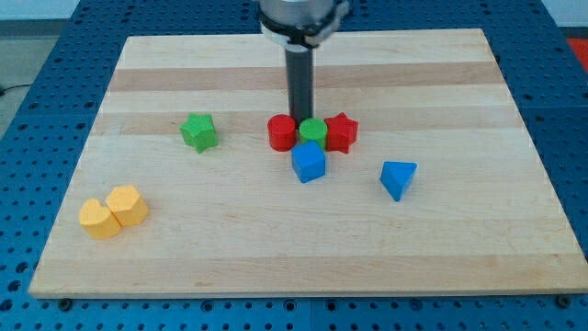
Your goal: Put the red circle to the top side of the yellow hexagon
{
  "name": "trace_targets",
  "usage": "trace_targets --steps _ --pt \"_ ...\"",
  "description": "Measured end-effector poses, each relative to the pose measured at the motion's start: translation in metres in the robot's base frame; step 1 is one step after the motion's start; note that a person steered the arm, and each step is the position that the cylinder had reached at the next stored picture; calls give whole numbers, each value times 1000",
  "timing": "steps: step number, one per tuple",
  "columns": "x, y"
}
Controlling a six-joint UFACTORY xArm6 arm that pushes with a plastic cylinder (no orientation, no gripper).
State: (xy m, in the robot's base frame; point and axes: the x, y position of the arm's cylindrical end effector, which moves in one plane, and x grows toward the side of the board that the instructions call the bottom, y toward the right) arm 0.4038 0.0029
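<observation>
The red circle [282,132] sits near the board's middle, touching a green circle [313,131] on its right. The yellow hexagon [128,204] lies far off at the view's lower left, next to a yellow heart [98,219]. My rod comes down from the view's top, and my tip [300,118] ends just above and between the red circle and the green circle, very close to both.
A red star [342,131] touches the green circle's right side. A blue cube [309,162] sits just below the cluster. A blue triangle [398,177] lies to the lower right. A green star [198,131] stands to the left. The wooden board [459,257] has edges all around.
</observation>
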Motion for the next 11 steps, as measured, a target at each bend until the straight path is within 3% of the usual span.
trace_targets --steps 1,2,3,4,6,9,11 --pt "27 5" --pt "29 -31" --pt "5 7" --pt "-17 -23" --pt "53 -160" --pt "69 -139" --pt "78 -204"
